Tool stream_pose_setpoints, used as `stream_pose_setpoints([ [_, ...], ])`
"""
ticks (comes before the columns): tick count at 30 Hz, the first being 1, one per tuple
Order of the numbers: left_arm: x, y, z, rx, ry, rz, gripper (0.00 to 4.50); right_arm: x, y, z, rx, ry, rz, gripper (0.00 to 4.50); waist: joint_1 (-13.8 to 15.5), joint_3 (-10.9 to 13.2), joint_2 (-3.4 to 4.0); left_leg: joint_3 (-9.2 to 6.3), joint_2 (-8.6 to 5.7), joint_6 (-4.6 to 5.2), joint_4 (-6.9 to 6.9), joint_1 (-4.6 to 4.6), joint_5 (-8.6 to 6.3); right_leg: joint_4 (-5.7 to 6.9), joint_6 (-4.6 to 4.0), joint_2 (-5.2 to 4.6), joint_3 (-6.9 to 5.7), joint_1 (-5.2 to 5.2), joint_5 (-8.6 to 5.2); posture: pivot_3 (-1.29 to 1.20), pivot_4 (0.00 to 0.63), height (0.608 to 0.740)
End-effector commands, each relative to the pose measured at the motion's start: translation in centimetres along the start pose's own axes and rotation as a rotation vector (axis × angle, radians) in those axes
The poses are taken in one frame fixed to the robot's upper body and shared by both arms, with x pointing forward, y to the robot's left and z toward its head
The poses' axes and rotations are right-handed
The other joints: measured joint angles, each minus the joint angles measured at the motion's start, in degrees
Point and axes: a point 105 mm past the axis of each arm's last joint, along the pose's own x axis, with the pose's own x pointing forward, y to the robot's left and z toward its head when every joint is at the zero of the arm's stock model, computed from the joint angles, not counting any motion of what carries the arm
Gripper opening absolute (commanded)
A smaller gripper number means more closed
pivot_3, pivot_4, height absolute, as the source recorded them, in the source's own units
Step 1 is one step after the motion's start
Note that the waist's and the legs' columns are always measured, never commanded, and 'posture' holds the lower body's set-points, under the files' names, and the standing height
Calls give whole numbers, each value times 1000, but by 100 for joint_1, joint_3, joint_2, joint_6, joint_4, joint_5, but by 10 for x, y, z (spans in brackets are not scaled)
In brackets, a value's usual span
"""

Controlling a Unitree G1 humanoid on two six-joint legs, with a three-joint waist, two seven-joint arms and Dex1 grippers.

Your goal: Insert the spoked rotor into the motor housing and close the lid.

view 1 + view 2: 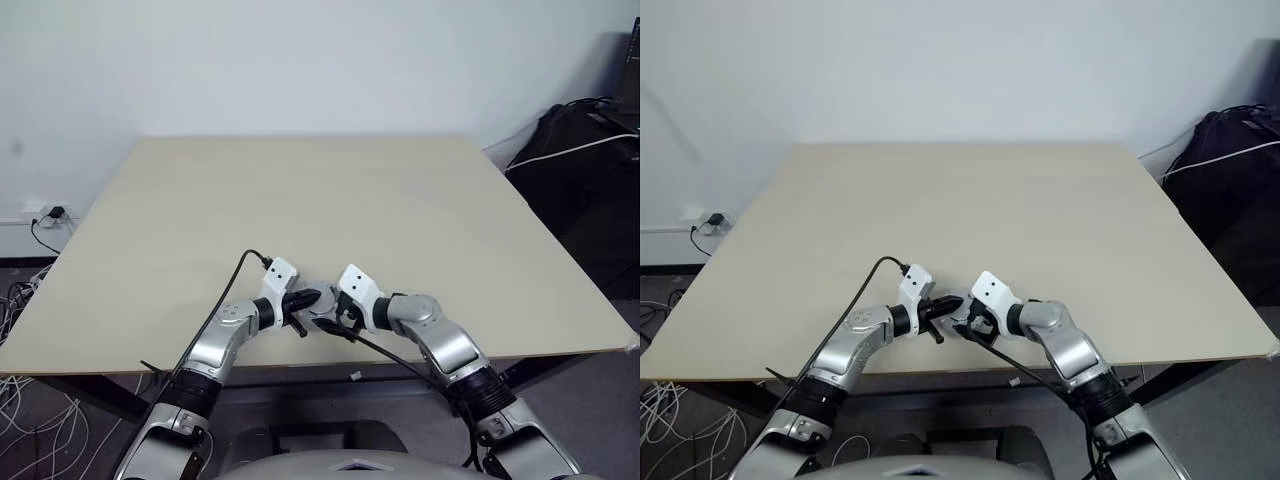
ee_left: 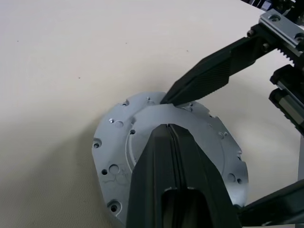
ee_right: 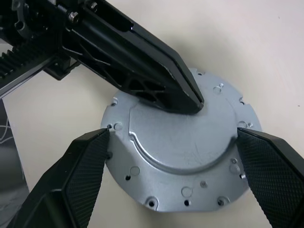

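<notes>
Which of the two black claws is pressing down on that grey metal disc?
The left gripper: its jaws are shut together with the tip resting on the lid. The right gripper has jaws spread wide on either side of the disc.

1. A pale beige table (image 1: 330, 200) with a plain matte top takes up the middle of the room view.
2. A white wall (image 1: 300, 60) rises behind it at 12 o'clock.
3. At 9 o'clock a wall socket (image 1: 45, 213) holds a black plug; white cables (image 1: 20, 410) lie on the grey floor at 8 o'clock.
4. A black bag (image 1: 585, 170) with a white cord sits at 3 o'clock.
</notes>
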Motion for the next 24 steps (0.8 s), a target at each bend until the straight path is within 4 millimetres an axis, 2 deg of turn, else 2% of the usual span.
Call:
stream_pose_setpoints([
  [1, 2, -3, -4, -5, 22, -13, 0, -4, -8, 12, 7, -52, -58, 4481, 1, 2, -2, 0, 0, 0, 0, -1, 0, 0, 0, 0, 0, -1, 0, 0, 0, 740],
  [8, 2, -3, -5, -7, 21, -10, 0, -12, -19, 15, 59, -89, -159, 4481, 4, 6, -8, 1, -1, -3, 0, -5, 2, 0, 0, 0, 0, -4, 0, 0, 0, 740],
  [16, 2, -3, -5, -8, 21, -9, 0, -38, -1, 8, 85, -50, -47, 4481, 34, 8, -11, -1, -2, 2, 1, -11, -1, -4, 1, -1, 0, -9, 0, 0, 0, 740],
  [20, 3, -3, -5, -7, 21, -10, 0, -45, 0, 5, 116, -34, -35, 4481, 32, 11, -16, -2, 0, 5, 1, -11, -3, -3, 0, 0, -1, -10, 0, 0, 0, 740],
  [24, 3, -3, -5, -6, 20, -12, 0, -46, -1, 5, 217, -38, -65, 4481, 36, 15, -23, -2, 0, 6, 1, -11, -3, -2, 0, -1, -1, -10, 1, 0, 0, 740],
])
